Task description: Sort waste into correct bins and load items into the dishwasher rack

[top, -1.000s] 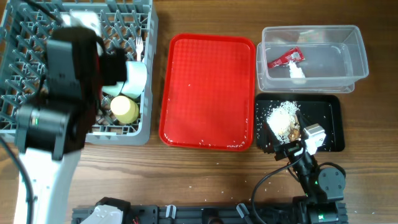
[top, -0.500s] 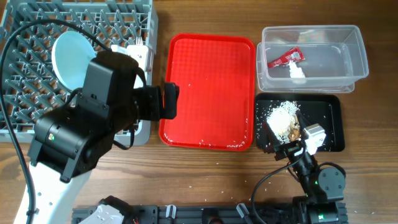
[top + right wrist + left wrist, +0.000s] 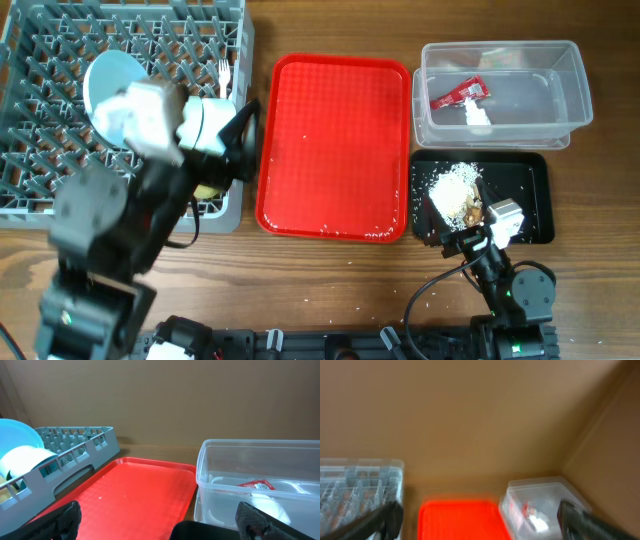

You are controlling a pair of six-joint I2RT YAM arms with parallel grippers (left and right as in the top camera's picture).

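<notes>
The grey-blue dishwasher rack (image 3: 40, 120) stands at the back left. It holds an upright pale blue plate (image 3: 108, 80), a pale bowl (image 3: 214, 122), a white fork (image 3: 225, 73) and a partly hidden yellow cup (image 3: 207, 186). My left gripper (image 3: 243, 140) is blurred at the rack's right edge, open and empty (image 3: 477, 514). The clear tub (image 3: 560, 95) holds the red sachet (image 3: 458, 93) and white paper (image 3: 479, 115). The black tray (image 3: 535, 185) holds food scraps (image 3: 455, 188). My right gripper (image 3: 462, 232) is open and empty (image 3: 157, 516) at the black tray's front edge.
The flat red serving tray (image 3: 335, 150) lies between the rack and the bins, with a few white crumbs on it. It also shows in the right wrist view (image 3: 135, 495). Crumbs dot the wooden table (image 3: 330, 280) in front. A brown wall stands behind.
My left arm has drawn back from over the rack toward the front, uncovering the blue plate standing in the rack. The right arm has not moved.
</notes>
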